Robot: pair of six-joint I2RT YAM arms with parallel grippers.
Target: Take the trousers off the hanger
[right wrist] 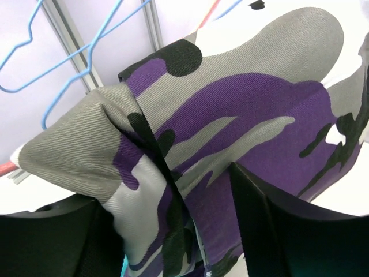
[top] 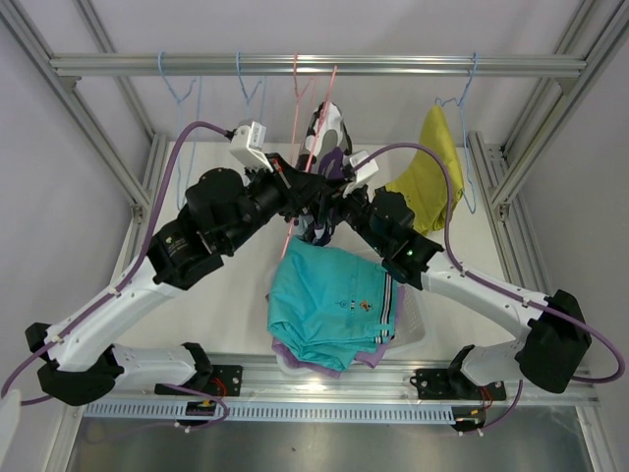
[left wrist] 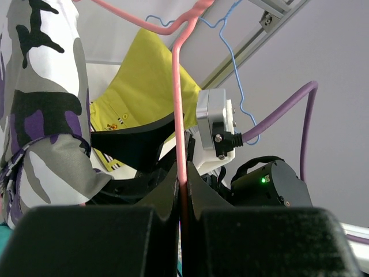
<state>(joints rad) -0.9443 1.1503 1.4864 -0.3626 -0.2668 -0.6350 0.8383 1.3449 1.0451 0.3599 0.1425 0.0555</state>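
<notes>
White table [top: 226, 305], rail [top: 314, 65] at far side. Left gripper [left wrist: 181, 179] clamps the pink hanger [left wrist: 177, 104] wire: you hold it rigid. Right gripper [right wrist: 173, 225] jaws gape around the purple camo trousers [right wrist: 242, 104], hanging far centre. Bite cloth only, then pull near, slowly.

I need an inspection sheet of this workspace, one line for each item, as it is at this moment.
Surface: white table, clothes piled near its front.
Job's things: purple camouflage trousers on the pink hanger; yellow trousers hanging beside; teal trousers lying on lilac cloth.
Clutter: empty blue hangers on the rail.
Hands: left hand shut on the pink hanger; right hand astride the camouflage trousers, grip unclear.
Cables: purple cables arch over the table.
Surroundings: metal frame, pale walls.
</notes>
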